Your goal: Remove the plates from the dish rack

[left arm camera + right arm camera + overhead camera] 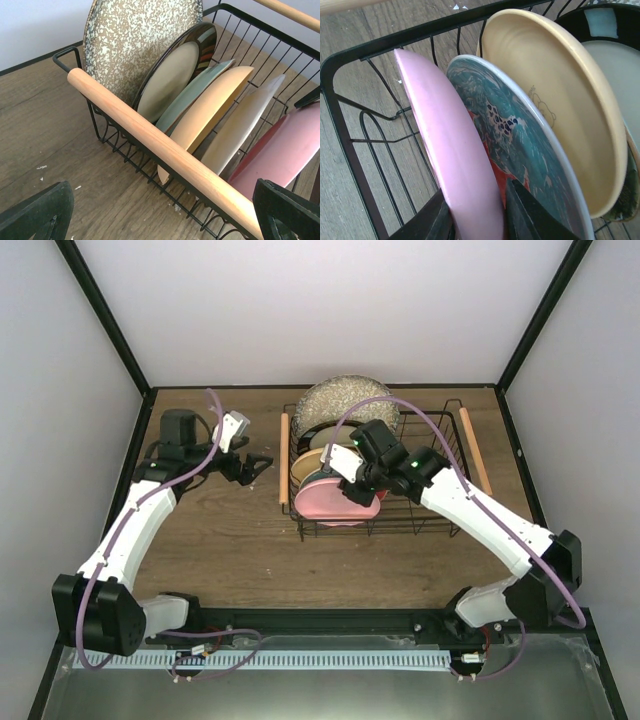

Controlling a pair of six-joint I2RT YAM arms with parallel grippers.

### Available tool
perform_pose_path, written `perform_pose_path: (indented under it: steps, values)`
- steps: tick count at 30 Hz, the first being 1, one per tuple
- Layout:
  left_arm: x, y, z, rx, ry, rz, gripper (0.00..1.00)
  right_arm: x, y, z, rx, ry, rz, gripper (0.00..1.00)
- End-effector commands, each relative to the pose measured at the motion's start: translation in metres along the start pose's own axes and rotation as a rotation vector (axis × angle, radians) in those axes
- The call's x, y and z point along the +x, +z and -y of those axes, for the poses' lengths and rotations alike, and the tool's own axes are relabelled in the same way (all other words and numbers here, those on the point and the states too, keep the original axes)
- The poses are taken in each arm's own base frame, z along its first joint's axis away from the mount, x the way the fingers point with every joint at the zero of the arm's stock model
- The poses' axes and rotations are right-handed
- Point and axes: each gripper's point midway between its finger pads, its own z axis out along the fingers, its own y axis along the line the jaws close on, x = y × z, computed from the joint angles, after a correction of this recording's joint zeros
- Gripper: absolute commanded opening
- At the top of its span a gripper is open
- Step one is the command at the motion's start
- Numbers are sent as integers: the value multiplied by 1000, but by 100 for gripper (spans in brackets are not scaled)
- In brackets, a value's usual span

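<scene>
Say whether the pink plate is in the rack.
In. The pink plate stands on edge inside the dish rack, right claw gripping it.

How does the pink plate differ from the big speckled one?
The pink plate is plain and small; the speckled plate is mottled grey-beige and much larger. The pink plate stands at the dish rack's near end, the speckled plate at the far end. The right gripper pinches the pink plate; no gripper touches the speckled plate. Both stand on edge.
</scene>
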Motion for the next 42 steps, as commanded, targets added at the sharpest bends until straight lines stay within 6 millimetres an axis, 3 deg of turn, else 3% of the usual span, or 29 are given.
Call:
perform_pose_path:
  steps: [1,14,20,27,33,42]
  values:
    - [-3,-3,8,23,18,25,100,-15,-25,6,48,-36,56,14]
    - [-13,-2,6,27,26,38,100,-34,-52,19,104,-58,92,1]
    - [-31,-2,6,38,42,68,100,-32,-59,25,144,-57,85,1]
    - [-60,-5,11,84,50,129,100,-28,-76,54,332,-47,83,1]
    - [-80,-9,32,161,100,171,100,-39,-102,68,436,-31,153,1]
    - [-96,-9,93,291,274,208,90,-50,-119,77,491,12,229,1]
